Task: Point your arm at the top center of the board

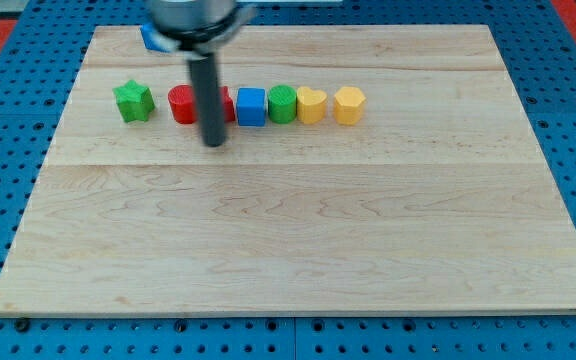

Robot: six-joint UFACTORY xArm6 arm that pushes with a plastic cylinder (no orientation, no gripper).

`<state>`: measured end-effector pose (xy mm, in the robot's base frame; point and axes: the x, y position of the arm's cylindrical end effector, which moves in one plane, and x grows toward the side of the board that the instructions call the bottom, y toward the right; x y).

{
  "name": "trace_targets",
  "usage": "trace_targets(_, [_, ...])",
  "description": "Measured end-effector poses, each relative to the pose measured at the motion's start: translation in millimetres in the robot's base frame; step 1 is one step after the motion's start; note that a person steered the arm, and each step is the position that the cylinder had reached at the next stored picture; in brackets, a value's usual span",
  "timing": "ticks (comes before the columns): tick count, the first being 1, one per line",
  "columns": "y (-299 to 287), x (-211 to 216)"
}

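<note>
Risk of shunting the red block or blue cube when driving my tip, bare and holding nothing, from below that row toward the board top center.

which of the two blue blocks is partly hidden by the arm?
The blue block at the view's top left edge of the board, partly behind the arm. The other blue cube sits in the row, fully visible, right of my tip.
</note>
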<state>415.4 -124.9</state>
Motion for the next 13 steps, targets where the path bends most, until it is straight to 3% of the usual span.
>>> trace_targets(1, [-133, -50])
trace_targets(2, [-180, -96])
trace_targets(3, [-94, -162])
trace_targets(4, [-26, -201])
trace_targets(7, [41, -193])
trace_targets(8, [121, -138])
trace_targets(9, [66, -135])
trace_targets(10, [-109, -222])
trace_targets(11, [-101, -224])
trace_targets(12, [-52, -221])
trace_targets(13, [75, -153])
